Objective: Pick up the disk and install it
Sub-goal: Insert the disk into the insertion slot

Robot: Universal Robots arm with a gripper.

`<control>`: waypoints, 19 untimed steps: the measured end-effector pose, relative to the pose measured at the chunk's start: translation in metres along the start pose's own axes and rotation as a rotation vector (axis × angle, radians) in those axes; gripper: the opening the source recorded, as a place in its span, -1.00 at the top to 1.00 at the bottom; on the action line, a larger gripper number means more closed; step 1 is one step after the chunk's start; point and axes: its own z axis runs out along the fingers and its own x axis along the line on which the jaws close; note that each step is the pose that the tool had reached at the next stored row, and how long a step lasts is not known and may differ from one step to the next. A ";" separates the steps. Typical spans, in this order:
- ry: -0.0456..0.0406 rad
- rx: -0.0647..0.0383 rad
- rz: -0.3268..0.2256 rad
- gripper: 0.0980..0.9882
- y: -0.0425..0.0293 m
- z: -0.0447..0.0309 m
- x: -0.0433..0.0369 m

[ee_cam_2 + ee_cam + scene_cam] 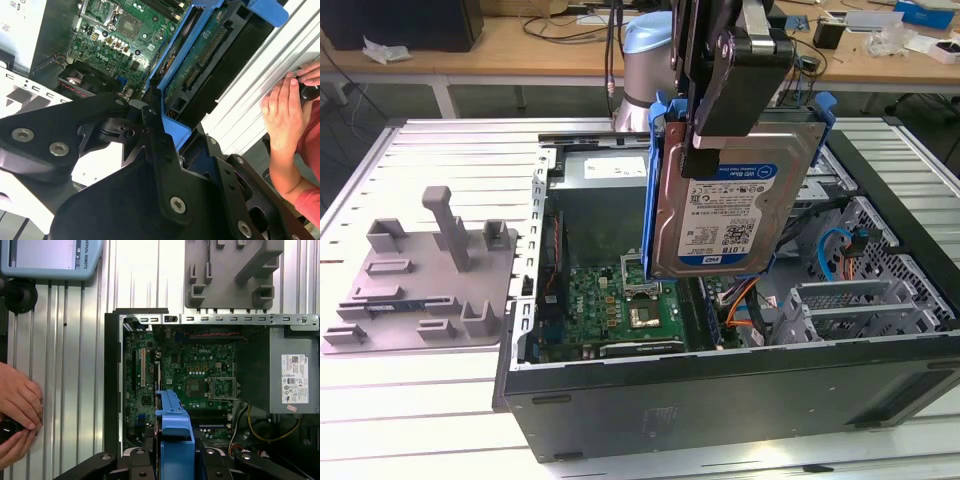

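Claw [720, 120] clamps disk [725, 210], which partly hides motherboard [605, 300] below

Looking down from the arm into an open computer case [112, 390] lying on a slatted metal table [65, 365].

The disk [175, 432], seen edge-on as a blue plastic rail, hangs over the green motherboard [195, 365], with the black gripper [175, 467] on either side of it. A grey power supply [295, 375] with a white label fills one corner of the case. Outside the case are a grey plastic fixture [232, 272] and a person's hands [17, 402] cupped around a small dark object [7, 430].
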 end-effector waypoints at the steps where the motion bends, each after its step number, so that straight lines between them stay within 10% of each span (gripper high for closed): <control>1: -0.0008 0.000 0.000 0.39 0.0000 0.0001 0.0000; 10: -0.0302 0.003 -0.001 0.39 0.0001 0.0009 0.0031; 19: -0.0306 0.003 -0.001 0.39 -0.0016 0.0009 0.0039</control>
